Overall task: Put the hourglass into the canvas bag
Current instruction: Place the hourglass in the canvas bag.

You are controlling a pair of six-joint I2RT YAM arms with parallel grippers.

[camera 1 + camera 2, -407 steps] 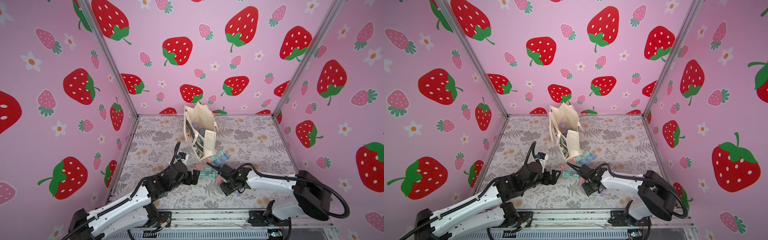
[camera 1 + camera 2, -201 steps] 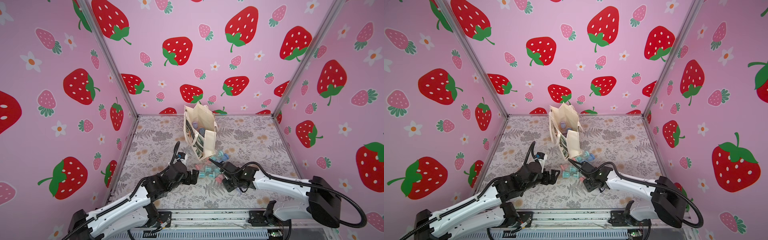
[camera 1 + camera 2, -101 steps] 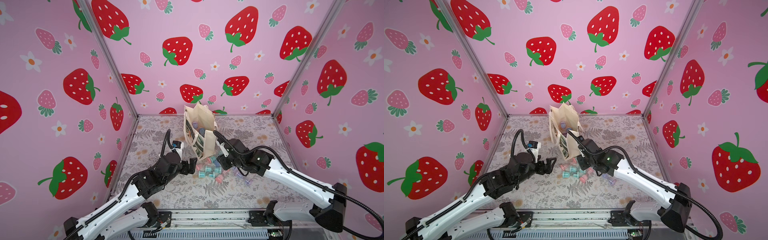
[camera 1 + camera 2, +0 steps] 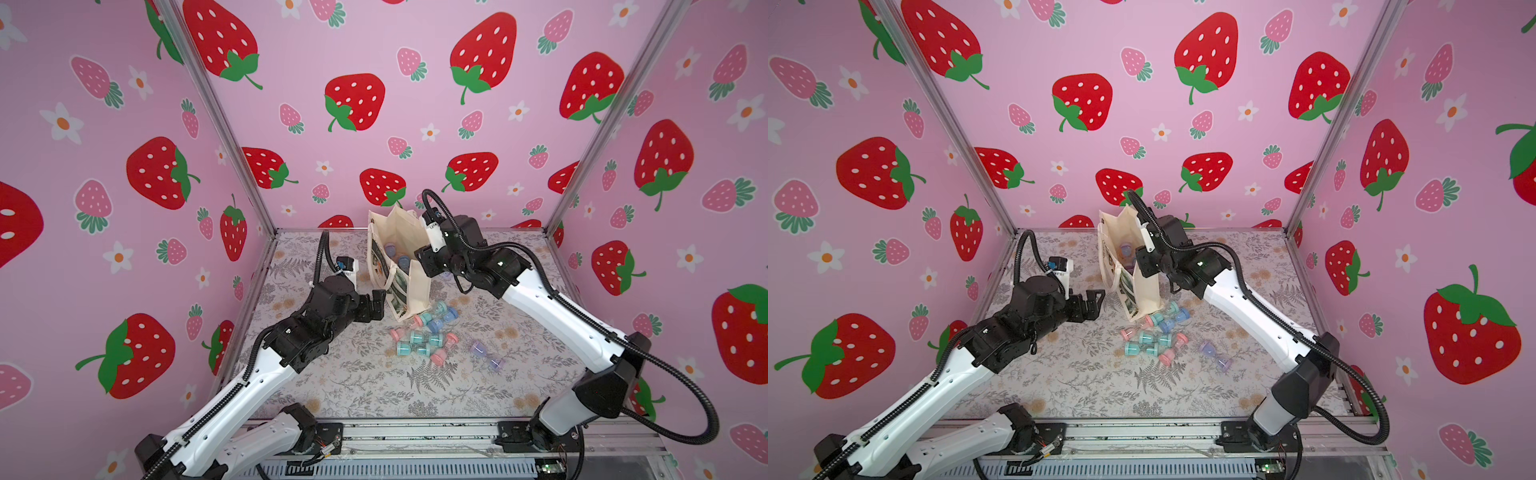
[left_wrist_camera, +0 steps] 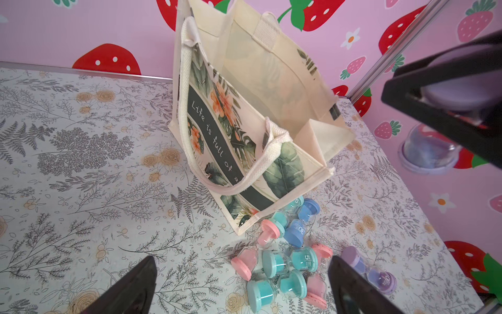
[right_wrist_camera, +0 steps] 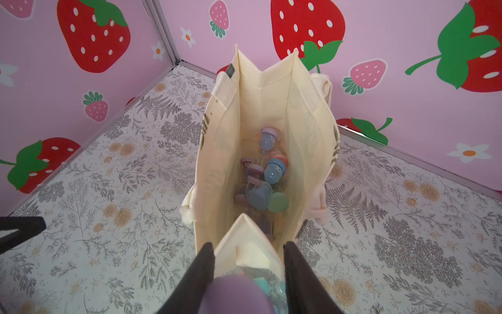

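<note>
The canvas bag [image 4: 417, 286] [image 4: 1144, 295] stands open-topped toward the back of the table; its leaf print and dark lettered band [image 5: 217, 144] face my left gripper. My right gripper [image 6: 249, 246] [image 4: 424, 264] hangs over the bag's near end, shut on a purple-capped hourglass [image 6: 236, 295] [image 5: 432, 152]. Several hourglasses [image 6: 267, 174] lie on the bag's floor. The left gripper [image 5: 241, 262] [image 4: 380, 301] [image 4: 1096, 301] is open and holds nothing, raised well above the table beside the bag's printed face.
Several loose pink, teal and blue hourglasses [image 4: 424, 336] [image 5: 285, 266] lie in a heap at the bag's front corner. A purple one [image 4: 486, 355] lies apart to their right. Pink strawberry walls [image 4: 374, 124] close the floral table on three sides.
My right arm has risen from the table with the purple hourglass and swung back over the bag's mouth. The left gripper has moved back and up toward the bag's front.
</note>
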